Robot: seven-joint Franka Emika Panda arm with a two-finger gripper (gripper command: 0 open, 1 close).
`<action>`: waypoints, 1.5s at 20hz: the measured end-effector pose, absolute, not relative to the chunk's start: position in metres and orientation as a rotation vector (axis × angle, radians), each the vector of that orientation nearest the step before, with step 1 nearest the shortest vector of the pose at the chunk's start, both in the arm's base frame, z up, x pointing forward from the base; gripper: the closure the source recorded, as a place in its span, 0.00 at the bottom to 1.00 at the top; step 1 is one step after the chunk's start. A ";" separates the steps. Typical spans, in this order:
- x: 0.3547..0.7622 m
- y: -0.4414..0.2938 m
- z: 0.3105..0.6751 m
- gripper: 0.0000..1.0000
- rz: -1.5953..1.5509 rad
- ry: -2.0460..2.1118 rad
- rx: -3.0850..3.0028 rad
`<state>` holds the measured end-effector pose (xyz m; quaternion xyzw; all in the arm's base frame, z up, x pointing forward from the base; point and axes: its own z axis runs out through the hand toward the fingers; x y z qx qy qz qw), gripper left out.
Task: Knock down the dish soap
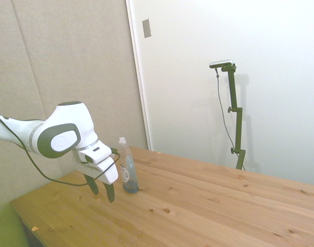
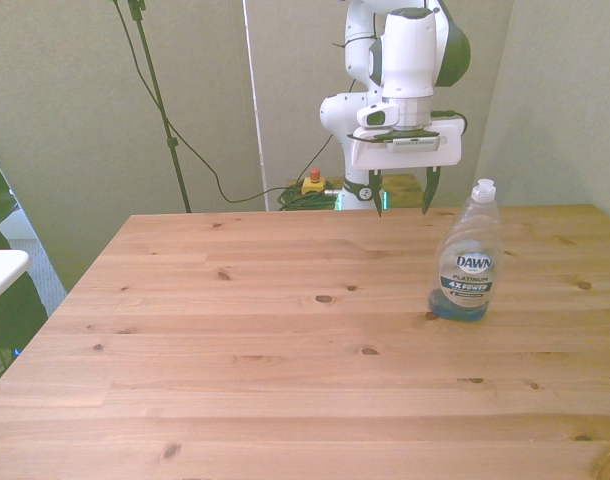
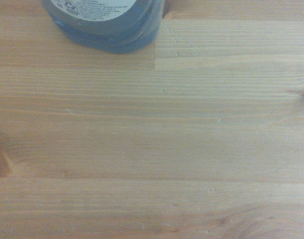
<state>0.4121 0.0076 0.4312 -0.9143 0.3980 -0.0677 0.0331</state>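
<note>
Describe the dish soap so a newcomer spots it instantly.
Start at the wooden table; toward the front view's right stands the only item on it, the dish soap. It is upright, just beside the gripper: a slim clear bottle with a white cap, light label and blue liquid at the bottom.

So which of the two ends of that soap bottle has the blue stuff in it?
The bottom end. The blue liquid pools at the base of the dish soap, standing upright on the table; the upper part under the white cap is clear.

One dish soap (image 2: 465,262), one arm (image 2: 403,70), one table (image 2: 235,360).
</note>
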 end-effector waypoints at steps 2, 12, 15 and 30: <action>0.412 0.008 0.430 0.00 -0.206 1.223 -2.816; 0.442 0.084 0.432 1.00 -0.321 1.397 -2.705; 0.456 0.099 0.440 1.00 -0.347 1.427 -2.677; 0.534 0.117 0.449 1.00 -0.471 1.567 -2.606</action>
